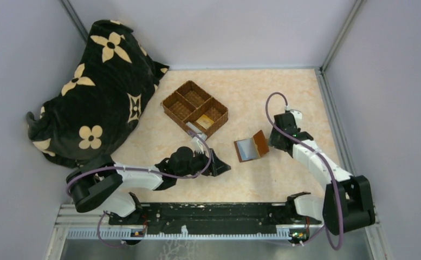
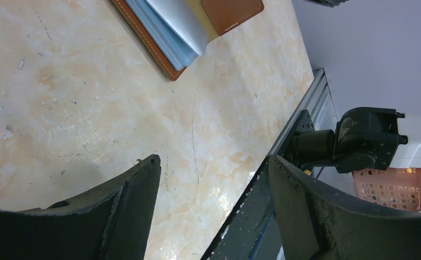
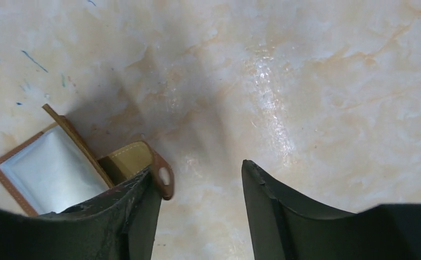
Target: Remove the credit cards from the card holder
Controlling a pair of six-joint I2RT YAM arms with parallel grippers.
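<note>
While the card holder (image 1: 251,146) lies open on the worktop (image 1: 284,97), we see the left end effector (image 2: 213,165) and right end effector (image 3: 200,170) gaping, empty.

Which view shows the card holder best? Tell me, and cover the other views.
Top external: the card holder shows whole, lying open on the table. The left wrist view cuts it off at the top edge; the right wrist view hides part behind the right gripper.

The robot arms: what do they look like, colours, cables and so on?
The left arm and right arm are white shells joined by black joints, with a purple cable looping along each. The left gripper and right gripper are black, each with two broad, tapering fingers, scuffed along the edges.
</note>
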